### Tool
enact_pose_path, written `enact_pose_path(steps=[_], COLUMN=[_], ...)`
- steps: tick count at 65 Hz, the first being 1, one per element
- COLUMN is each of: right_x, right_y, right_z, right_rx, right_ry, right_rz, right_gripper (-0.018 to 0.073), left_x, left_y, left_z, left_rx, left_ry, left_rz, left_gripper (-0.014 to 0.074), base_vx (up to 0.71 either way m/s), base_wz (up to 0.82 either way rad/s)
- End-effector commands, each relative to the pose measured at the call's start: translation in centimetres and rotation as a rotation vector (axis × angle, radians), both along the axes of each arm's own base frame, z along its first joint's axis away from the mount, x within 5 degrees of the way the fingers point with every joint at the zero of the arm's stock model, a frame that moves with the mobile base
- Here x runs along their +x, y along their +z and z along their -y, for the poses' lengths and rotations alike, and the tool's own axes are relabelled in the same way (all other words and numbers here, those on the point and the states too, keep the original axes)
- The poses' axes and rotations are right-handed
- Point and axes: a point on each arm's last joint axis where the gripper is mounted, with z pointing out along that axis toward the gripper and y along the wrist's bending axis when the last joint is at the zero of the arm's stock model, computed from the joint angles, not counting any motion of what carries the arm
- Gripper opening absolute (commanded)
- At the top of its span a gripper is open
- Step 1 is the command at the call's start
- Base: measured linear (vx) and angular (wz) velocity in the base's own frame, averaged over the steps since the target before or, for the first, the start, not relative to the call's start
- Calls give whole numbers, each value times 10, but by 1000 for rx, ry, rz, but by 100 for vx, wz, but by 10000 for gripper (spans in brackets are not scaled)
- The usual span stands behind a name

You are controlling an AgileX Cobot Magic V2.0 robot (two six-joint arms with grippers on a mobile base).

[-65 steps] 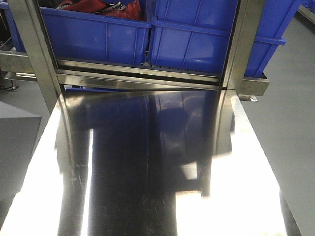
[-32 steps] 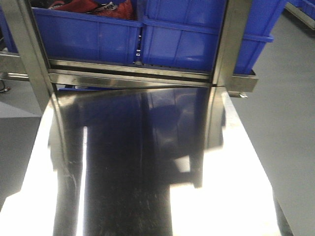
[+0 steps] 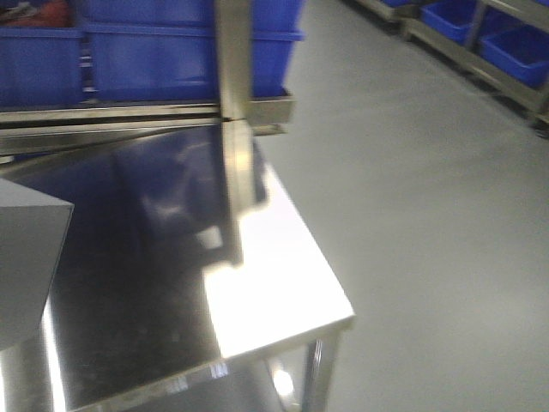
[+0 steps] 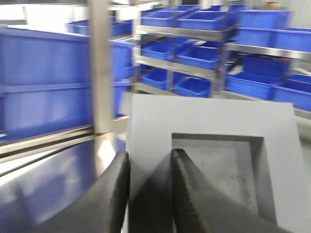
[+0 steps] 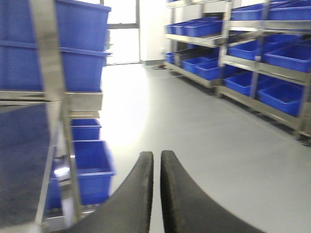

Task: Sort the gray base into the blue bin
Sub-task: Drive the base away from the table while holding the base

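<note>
Left gripper (image 4: 149,158) clamps the gray base (image 4: 209,121) wall (wrist view shows it); right gripper (image 5: 156,156) closed.

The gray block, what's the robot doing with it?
The robot's left pincer is holding the gray block by one wall, with one finger outside it and the other in the square hollow on top. The right pincer is shut and holds nothing. The block hangs near a shiny steel table, with blue bins close by. It isn't in a bin yet.
</note>
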Motion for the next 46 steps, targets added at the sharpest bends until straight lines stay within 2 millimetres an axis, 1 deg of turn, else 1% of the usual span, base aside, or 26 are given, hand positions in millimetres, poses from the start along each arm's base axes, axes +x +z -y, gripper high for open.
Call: enact_pose_path(steps=[1, 24, 46], right_x=[-1, -1, -1], right_y=[7, 7, 7], right_z=[0, 0, 0], right_rx=[-13, -13, -13], right_ry=[-3, -3, -3], right_rz=[80, 80, 80], right_gripper=[-4, -4, -4], left_x=[-1, -1, 0], left_y=[17, 17, 17], left_z=[0, 0, 0], left_rx=[-72, -71, -68], left_ry=[-5, -5, -5], left_rz=[100, 97, 92], left_gripper=[151, 151, 151], base_vx=[-17, -13, -1], base_wz=[-80, -78, -78])
